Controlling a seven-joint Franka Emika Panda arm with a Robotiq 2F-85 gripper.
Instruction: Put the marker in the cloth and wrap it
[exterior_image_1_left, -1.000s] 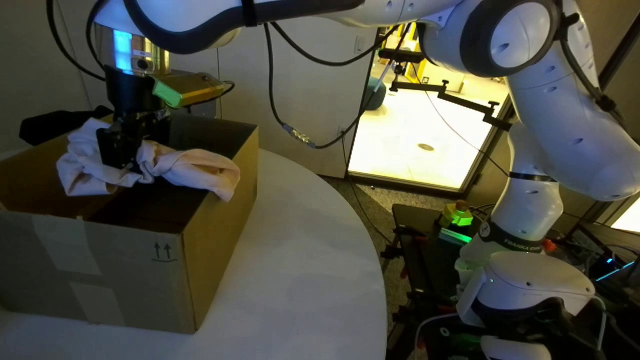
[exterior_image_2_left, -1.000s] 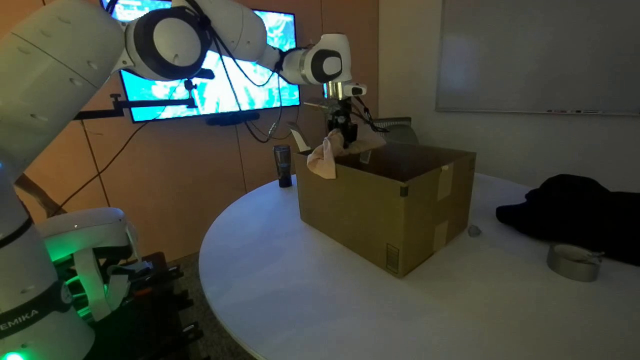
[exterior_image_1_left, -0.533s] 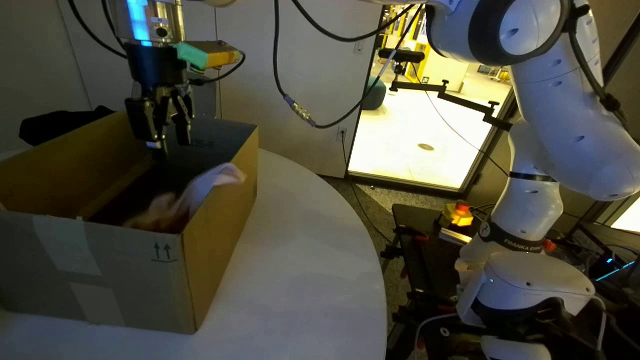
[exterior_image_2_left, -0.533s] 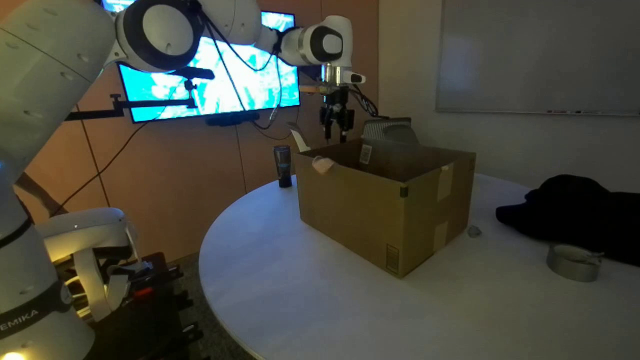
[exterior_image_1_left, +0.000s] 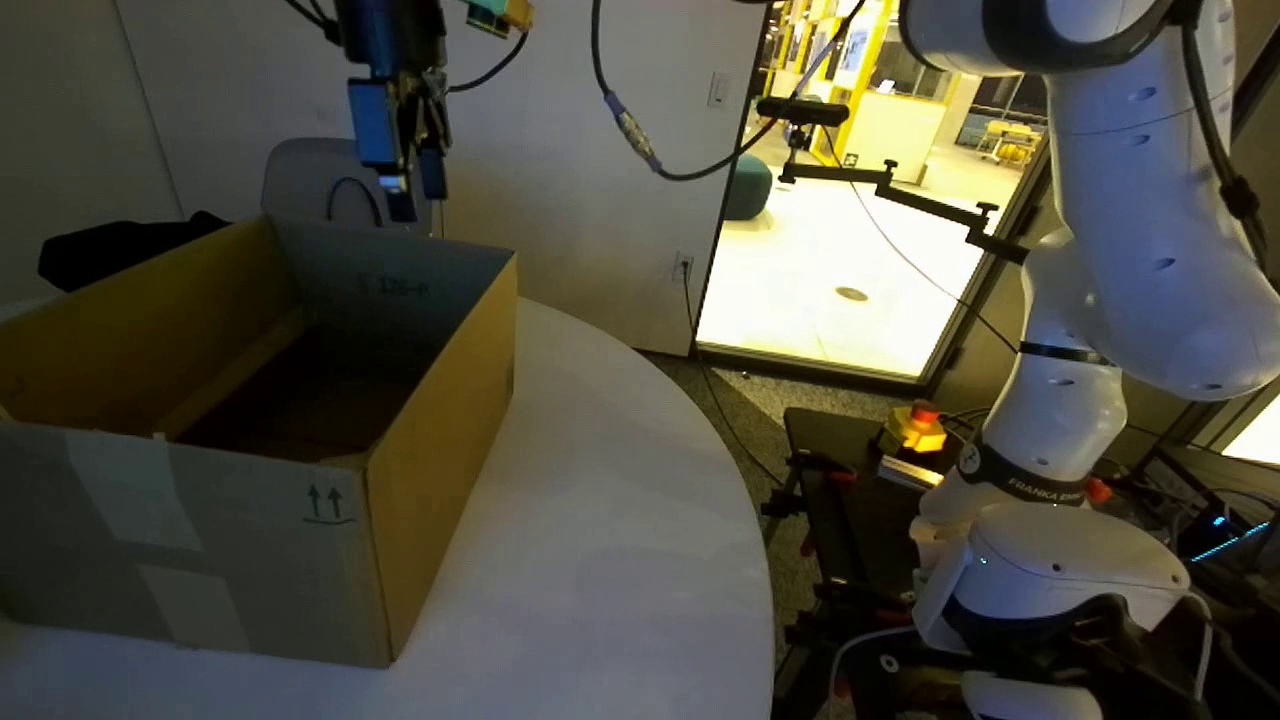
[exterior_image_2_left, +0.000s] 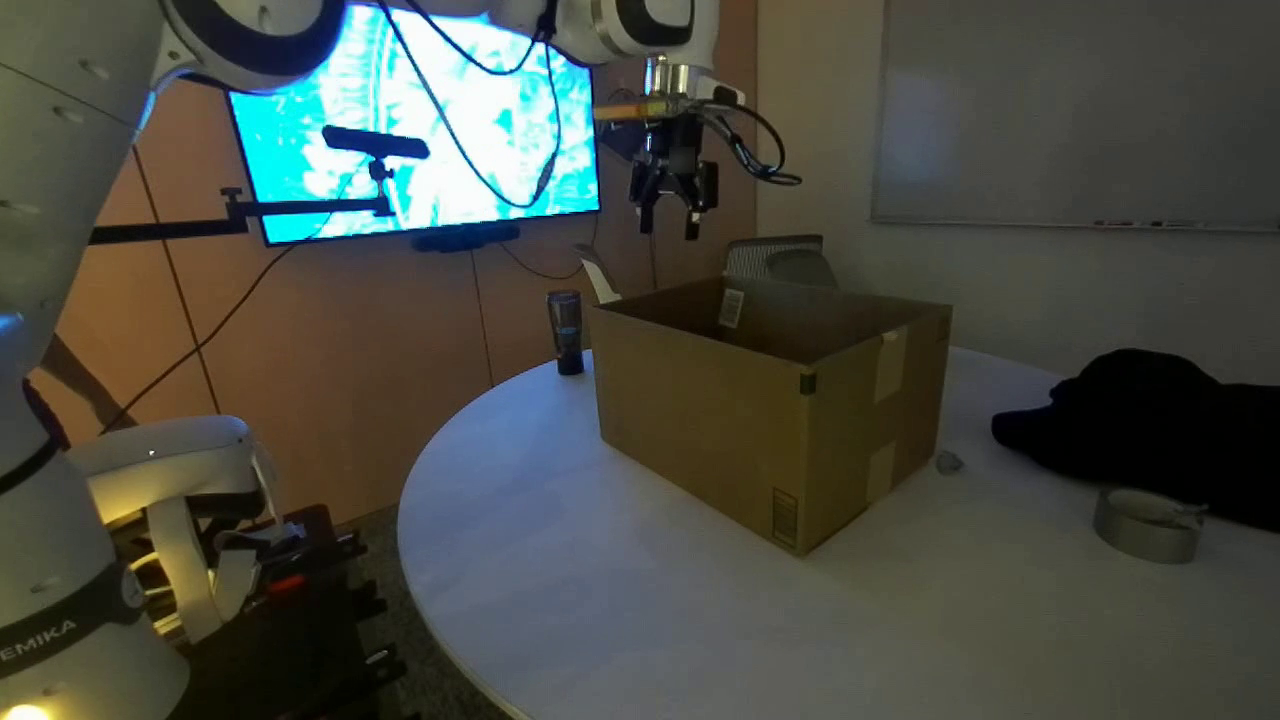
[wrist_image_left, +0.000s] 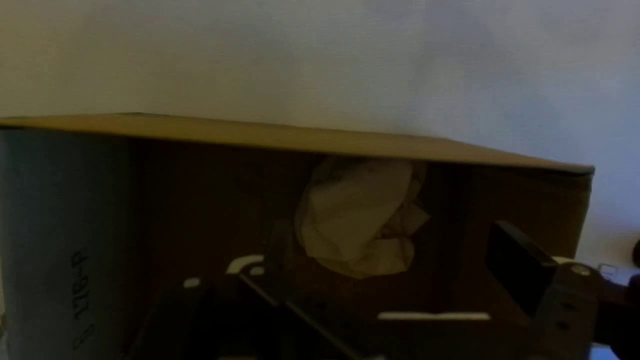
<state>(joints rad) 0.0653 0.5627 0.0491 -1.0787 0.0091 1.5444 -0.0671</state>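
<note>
Wrist view: I see the cloth (wrist_image_left: 356, 220) crumpled at the bottom of the box (exterior_image_2_left: 700, 430), close in by a wall (wrist_image_left: 300, 137); in both exterior views the box hides it.
Gripper (exterior_image_2_left: 669, 230): spread wide with nothing held, hanging above the box.
Marker: I find it in no view; it may be inside the cloth, but I can't confirm that.
Wrap: I'd judge it a loose bundle, so lifting it by one fold could unroll it and spill whatever is inside.
Wall: with the cloth tucked so near, a straight drop could clip the edge, snag there, or drag the box along the table (exterior_image_2_left: 560, 580).
Gloom: the inside is dark (I get mostly murk down there from the wrist), so I could misjudge depth and pinch too little or press too hard.
Cable (exterior_image_1_left: 632, 133): it hangs in a loop off to the side; a low reach might lay it across the box edge.
Cup (exterior_image_2_left: 566, 340): upright on the table near a box corner; a shoved box could tip it.
Black heap (exterior_image_2_left: 1150, 430) and tape (exterior_image_2_left: 1140, 540): on the table, apart from the box, so no bother to a reach from above.
Chair (exterior_image_2_left: 775, 258): behind the box; the walls are the only real obstacle I make out.
</note>
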